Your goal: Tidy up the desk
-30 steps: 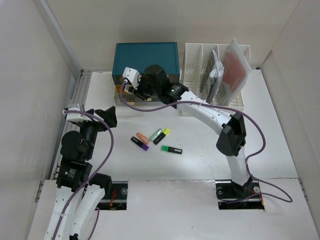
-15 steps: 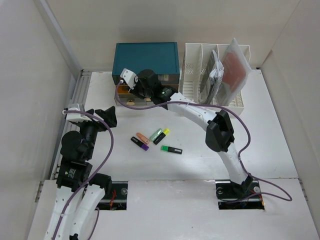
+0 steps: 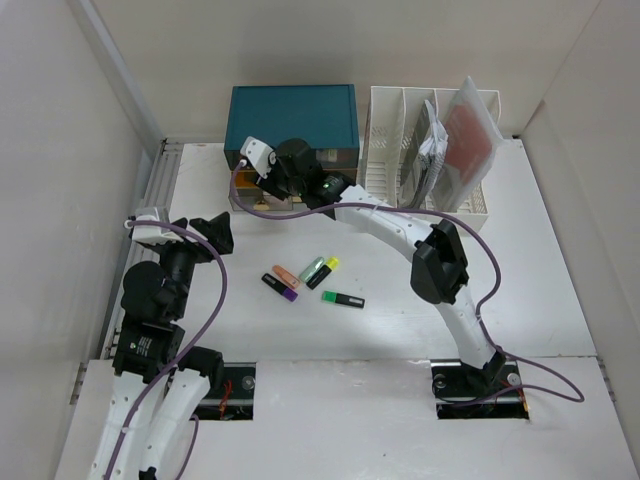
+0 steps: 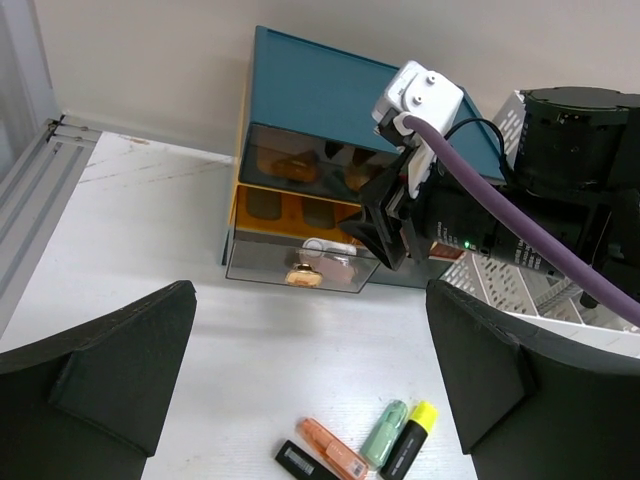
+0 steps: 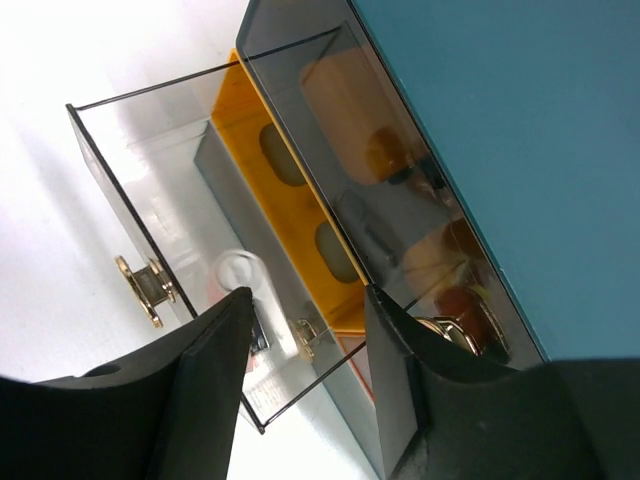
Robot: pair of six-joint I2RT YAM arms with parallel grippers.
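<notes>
The white desk (image 3: 540,260) carries several highlighters near its middle: orange (image 3: 285,276), mint green (image 3: 313,268), yellow-tipped (image 3: 327,270), purple-tipped (image 3: 280,287) and green-tipped (image 3: 343,299). My right gripper (image 5: 305,310) hangs over the open clear lower drawer (image 4: 300,262) of the teal cabinet (image 3: 292,112). It is open, with nothing between its fingers. A white-capped stick (image 5: 238,275) lies in the drawer below them. My left gripper (image 4: 310,340) is wide open and empty above the desk's left side, short of the orange highlighter (image 4: 333,445) and the mint one (image 4: 385,433).
A white slotted file rack (image 3: 400,130) stands right of the cabinet and holds papers and a red folder (image 3: 470,135). The cabinet's upper drawer (image 5: 400,160) is shut, with brownish things behind its tinted front. A metal rail (image 3: 160,190) runs along the left edge.
The right arm swung its gripper left and closer to the cabinet's open drawer, then stayed there. The left arm and the highlighters have not moved.
</notes>
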